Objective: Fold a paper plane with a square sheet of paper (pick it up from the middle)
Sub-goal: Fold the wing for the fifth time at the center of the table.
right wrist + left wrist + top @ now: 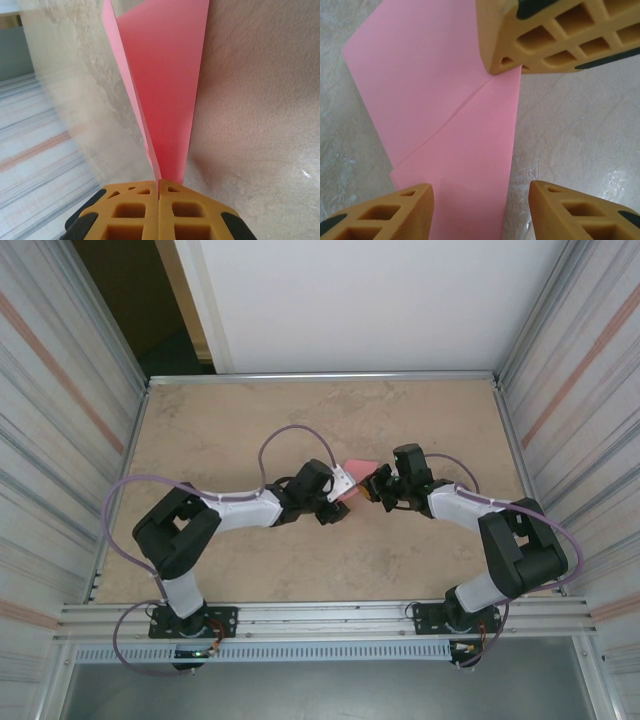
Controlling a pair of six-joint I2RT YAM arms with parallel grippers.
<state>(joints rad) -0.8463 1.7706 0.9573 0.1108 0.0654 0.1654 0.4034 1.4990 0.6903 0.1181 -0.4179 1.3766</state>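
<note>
Where the left arm [245, 510] and the right arm [460, 503] meet, about the middle of the table [250, 420], the pink paper [360, 466] is found, well apart from every edge. The table is seen as a flat beige top with a cloudy, stone-like pattern, framed by metal rails [320, 376]. Both arms are built of black and white segments, and a lilac cable [130, 485] is looped along each. The paper is thin, smooth and unmarked; it is crossed by one slanted crease and its corners are pointed. Its narrow corner is clamped by the right gripper [159, 182], whose jaws are pressed fully together on it. The left gripper [480, 192] is held open at the opposite end: one of its fingers [395, 215] is placed over the paper's edge, the other over bare table just beside the paper, and no grip is made. The fingers are made of orange-yellow plastic with square hollow cells.
</note>
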